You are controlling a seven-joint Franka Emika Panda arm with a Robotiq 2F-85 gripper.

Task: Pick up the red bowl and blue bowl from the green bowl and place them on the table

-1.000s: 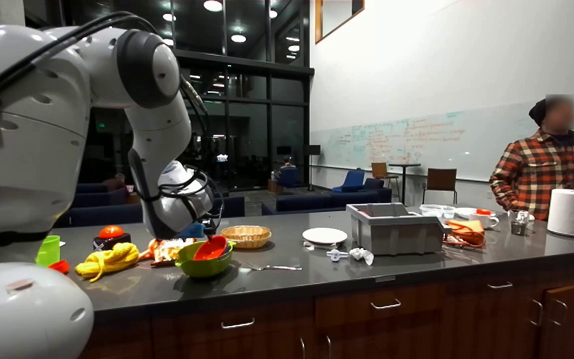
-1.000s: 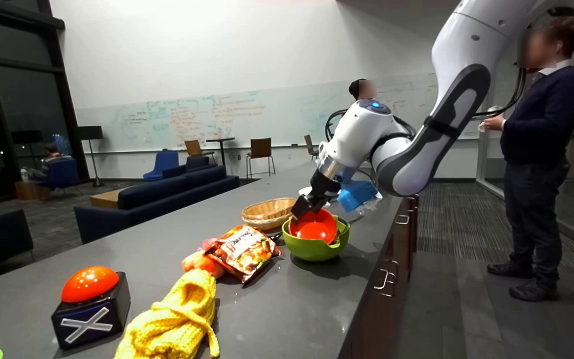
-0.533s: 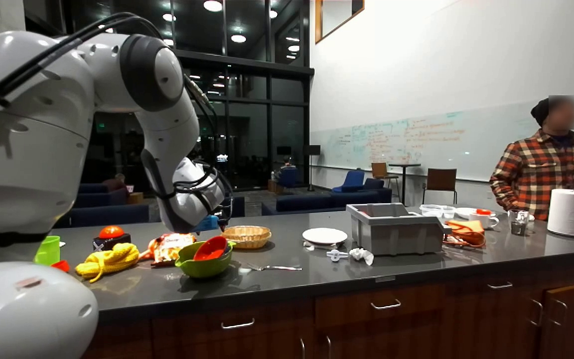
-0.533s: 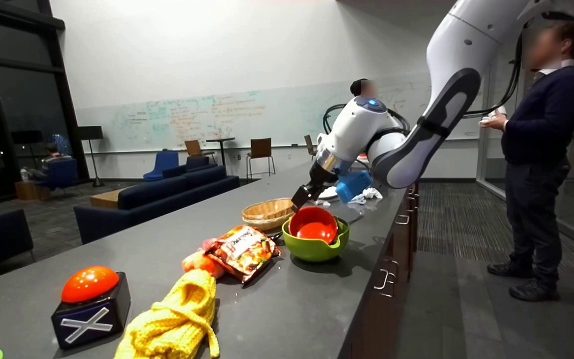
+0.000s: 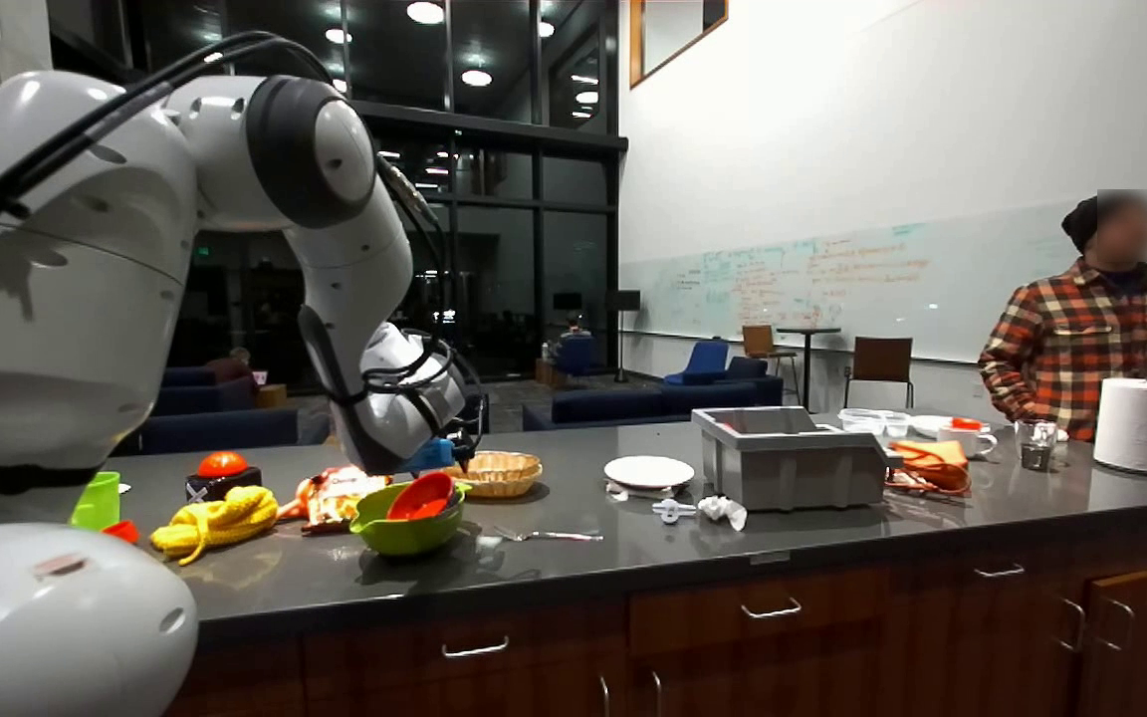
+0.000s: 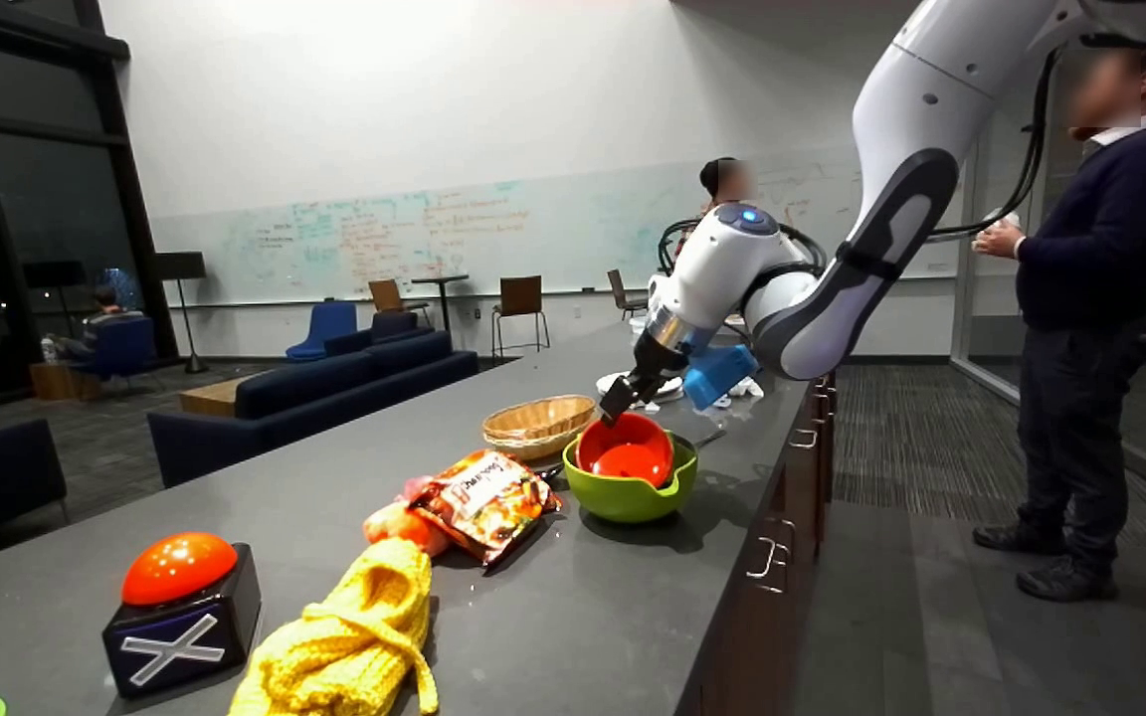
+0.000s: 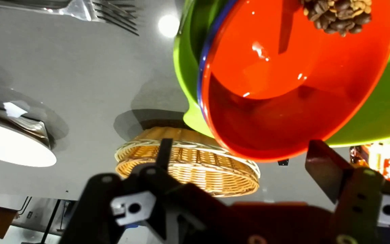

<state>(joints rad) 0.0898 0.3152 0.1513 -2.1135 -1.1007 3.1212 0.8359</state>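
The red bowl [image 6: 630,452] lies tilted inside the wide green bowl [image 6: 628,502] on the dark grey table [image 6: 573,617]. Both also show in an exterior view, the red bowl [image 5: 422,498] leaning in the green bowl [image 5: 404,538]. The blue bowl [image 7: 204,56] shows only as a thin rim under the red bowl [image 7: 266,128] in the wrist view; the rest is hidden. My gripper [image 7: 245,157] is open and empty, its fingers apart near the red bowl's rim. In an exterior view the gripper [image 6: 616,406] is just above that rim; I cannot tell whether it touches.
A wicker basket [image 6: 533,426] stands beside the bowls. A snack packet [image 6: 488,502], a yellow knitted item [image 6: 339,636] and a red button box [image 6: 180,607] lie nearby. A fork [image 5: 564,536], a white plate [image 5: 648,471] and a grey bin [image 5: 793,473] are farther along the table.
My gripper has moved up off the red bowl's rim and toward the basket's side, then slightly along the table away from the packet. The bowls have not moved.
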